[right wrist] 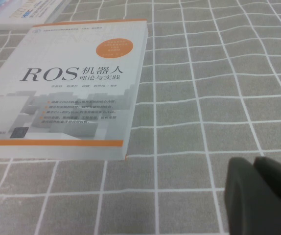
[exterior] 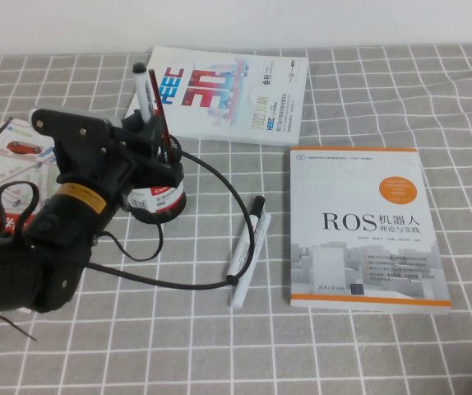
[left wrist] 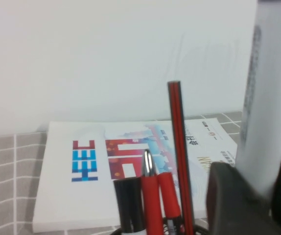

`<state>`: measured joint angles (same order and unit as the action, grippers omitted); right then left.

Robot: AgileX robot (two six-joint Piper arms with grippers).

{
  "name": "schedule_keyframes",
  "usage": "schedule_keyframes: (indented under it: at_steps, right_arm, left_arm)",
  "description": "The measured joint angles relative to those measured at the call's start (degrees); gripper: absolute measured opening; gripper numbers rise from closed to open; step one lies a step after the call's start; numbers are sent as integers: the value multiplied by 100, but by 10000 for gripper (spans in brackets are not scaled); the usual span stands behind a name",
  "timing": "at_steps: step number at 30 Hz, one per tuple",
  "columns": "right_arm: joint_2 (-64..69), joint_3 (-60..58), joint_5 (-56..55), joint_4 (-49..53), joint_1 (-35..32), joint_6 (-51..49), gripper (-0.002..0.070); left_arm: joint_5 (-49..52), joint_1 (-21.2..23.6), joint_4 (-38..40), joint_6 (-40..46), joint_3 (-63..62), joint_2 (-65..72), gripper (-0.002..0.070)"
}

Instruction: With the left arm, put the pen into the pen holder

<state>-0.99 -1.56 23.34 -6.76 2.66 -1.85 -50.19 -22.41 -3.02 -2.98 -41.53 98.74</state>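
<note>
The left end effector [exterior: 147,132], clamped on the pen [exterior: 142,92], holds it upright directly above the pen holder [exterior: 157,193]; release remains. The right end effector [right wrist: 263,196] is parked, state indeterminate.

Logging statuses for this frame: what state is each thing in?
pen: upright, gripped, above the holder.
pen holder: upright, below the pen.
left gripper: shut on the pen.
right gripper: parked beside the ROS book.
marker: lying flat, capped.
ROS book: closed.
</note>
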Motion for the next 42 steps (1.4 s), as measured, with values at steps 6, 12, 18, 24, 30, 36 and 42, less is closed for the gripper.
schedule_keyframes:
  at_steps: [6, 12, 18, 24, 30, 36, 42]
  right_arm:
    - [0, 0, 0, 0, 0, 0, -15]
    - [0, 0, 0, 0, 0, 0, -15]
    - [0, 0, 0, 0, 0, 0, -15]
    - [0, 0, 0, 0, 0, 0, -15]
    - [0, 0, 0, 0, 0, 0, -15]
    - [0, 0, 0, 0, 0, 0, -15]
    - [0, 0, 0, 0, 0, 0, -15]
  left_arm:
    - [31, 0, 191, 0, 0, 0, 240]
    - [48, 0, 166, 0, 0, -27, 246]
    - [1094, 0, -242, -267, 0, -906, 144]
    - [3302, 0, -666, -768, 0, -2506, 13]
    - [5019, 0, -700, -801, 112, -4104, 1]
    - [5782, 0, -700, -815, 678, -5598, 0]
    - [6074, 0, -588, -905, 1453, -6609, 0]
